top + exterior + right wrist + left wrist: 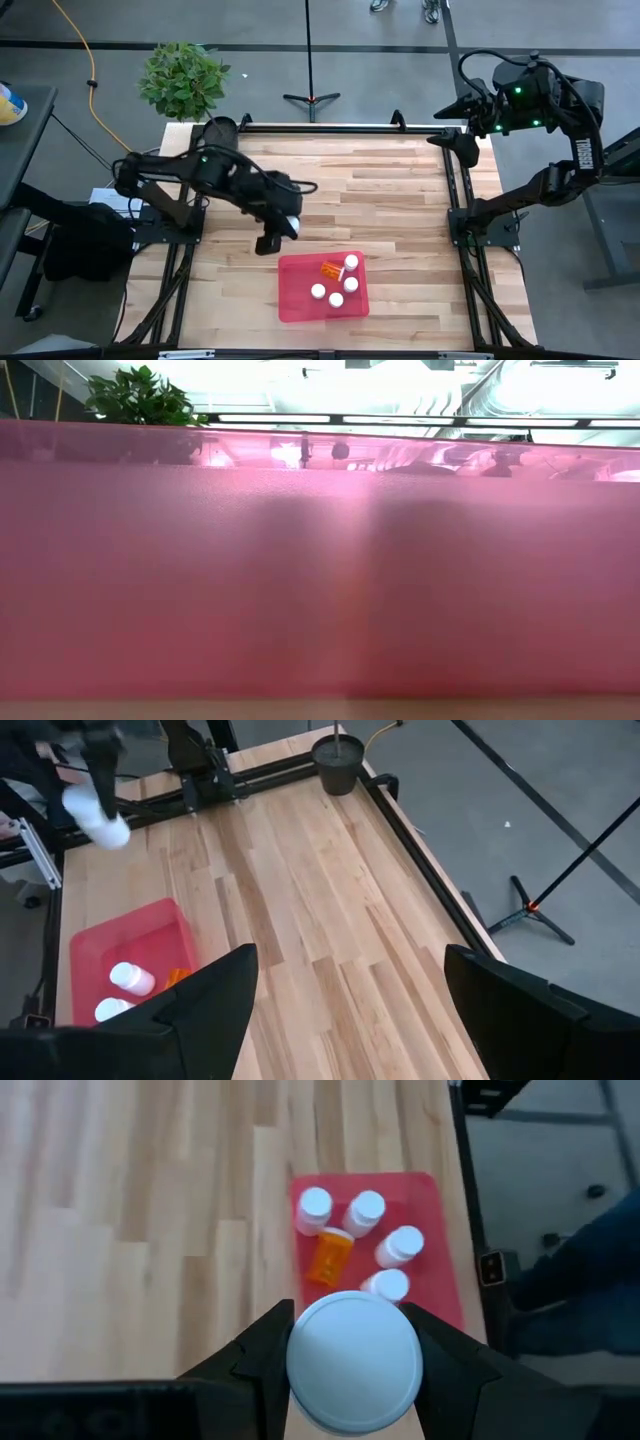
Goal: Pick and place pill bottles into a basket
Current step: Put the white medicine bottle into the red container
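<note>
My left gripper (272, 238) is shut on a white pill bottle (352, 1360), held above the table just to the far left of the red basket (300, 300). The basket lies flat near the table's near edge. It holds several white bottles (351, 262) and the orange bottle (330, 269), which lies on its side. The basket also shows in the left wrist view (440, 1210). My right gripper (350, 1020) is open and empty, raised over the table's far right corner (455, 125). My left gripper pinches the white bottle's round sides (290, 1365) between its two fingers (255, 1355). One round end of the bottle faces the wrist camera. The bottle is lifted clear of the table, as the right wrist view (95, 815) shows.
A small black pot (220, 130) stands at the table's far left corner, with a plant (183, 80) growing in it. The basket's red wall (320, 580) fills the low view. Bare wooden table (380, 190) lies between the two arms.
</note>
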